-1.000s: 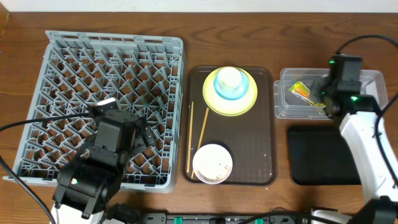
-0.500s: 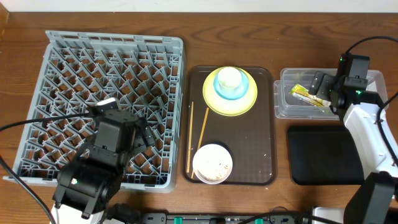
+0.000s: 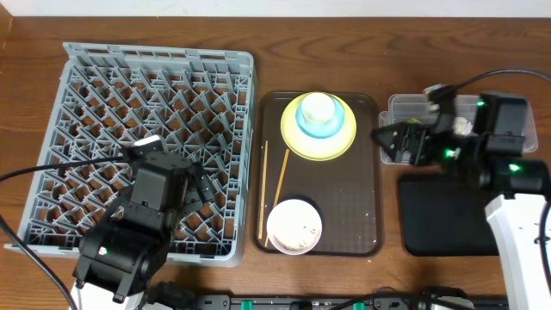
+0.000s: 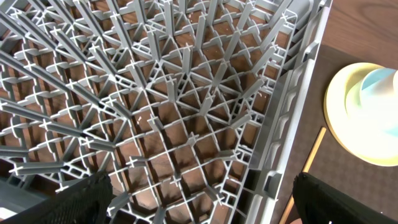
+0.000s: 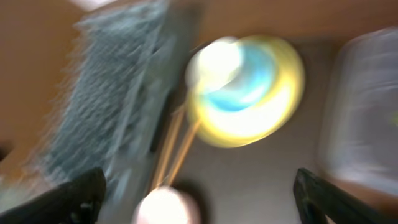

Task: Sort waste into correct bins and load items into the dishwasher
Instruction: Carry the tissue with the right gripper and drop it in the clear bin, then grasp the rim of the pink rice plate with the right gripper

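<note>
Swinging off the clear tub (image 3: pixel 403 105), where the snack wrapper lay a second ago (arm hides it now), the right gripper (image 3: pixel 385 138) is spread wide and empty, headed toward the serving tray, so dishes look next; left gripper (image 4: pixel 205 196) idles, spread empty, over the dish rack (image 3: pixel 244 155).

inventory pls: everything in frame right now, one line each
table: 1, brown wood, under everything
dish rack: 1, grey, left side
serving tray: 1, brown, centre
plate: 1, yellow, far end of serving tray
light blue bowl: 1, light blue, on the plate
cup: 1, white, in the light blue bowl
white bowl: 1, white, near end of serving tray
chopsticks: 2, wood, left part of serving tray
tub: 1, clear, far right, partly hidden by right arm
black tray: 1, black, right, nearer than tub
left gripper: 1, black, open, over dish rack
right gripper: 1, black, open, at tub's left end
</note>
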You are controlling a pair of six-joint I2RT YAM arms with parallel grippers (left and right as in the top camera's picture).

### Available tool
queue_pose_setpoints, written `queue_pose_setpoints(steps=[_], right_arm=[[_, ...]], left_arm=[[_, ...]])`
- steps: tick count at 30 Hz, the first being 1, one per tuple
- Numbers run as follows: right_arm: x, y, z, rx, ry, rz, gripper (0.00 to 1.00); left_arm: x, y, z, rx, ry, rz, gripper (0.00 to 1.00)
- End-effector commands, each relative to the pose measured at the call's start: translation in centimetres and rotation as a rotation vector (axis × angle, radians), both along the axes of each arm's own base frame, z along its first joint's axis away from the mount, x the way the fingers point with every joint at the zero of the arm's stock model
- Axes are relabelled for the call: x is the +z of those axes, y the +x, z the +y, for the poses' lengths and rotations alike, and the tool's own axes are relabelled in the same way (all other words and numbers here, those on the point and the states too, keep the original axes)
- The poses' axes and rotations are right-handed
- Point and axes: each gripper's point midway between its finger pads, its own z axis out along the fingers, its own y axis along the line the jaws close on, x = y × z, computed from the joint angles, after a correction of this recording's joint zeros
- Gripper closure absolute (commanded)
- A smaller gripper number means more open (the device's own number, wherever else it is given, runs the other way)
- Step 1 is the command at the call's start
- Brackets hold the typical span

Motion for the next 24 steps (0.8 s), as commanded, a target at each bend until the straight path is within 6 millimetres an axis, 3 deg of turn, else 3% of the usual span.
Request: queue_pose_setpoints(steps=[1,3,5,12,20,24], right_arm=[[0.7,-3.3,4.7,0.198,0.114,0.048,0.5],[-0.8,-4.3,6.1,0.234,0.04,0.076,0.82],[-2.8,-5.3,7.2,0.251,-0.07,0.101,0.98],[-9.2,-8.7,10.4,0.224,-0.475,0.102,0.99],[-13.8,-11.9,16.0,0.333,-0.658,0.016,0.99],[-16.8,-12.1,16.5,0.35,-0.751,0.017,0.99]], left_arm=[[0.6,0.1,0.2,-0.002,0.008,-0.013,0.06],[0.6,0.1,0.2,-0.002,0.008,-0.013,0.06],[0.6,0.1,0.2,-0.002,0.009,-0.013,0.06],[0.6,0.1,0.2,-0.002,0.008,-0.013,0.06],[0.6,0.1,0.2,-0.002,0.008,-0.013,0.06],[0.6,0.1,0.2,-0.002,0.008,-0.013,0.06]])
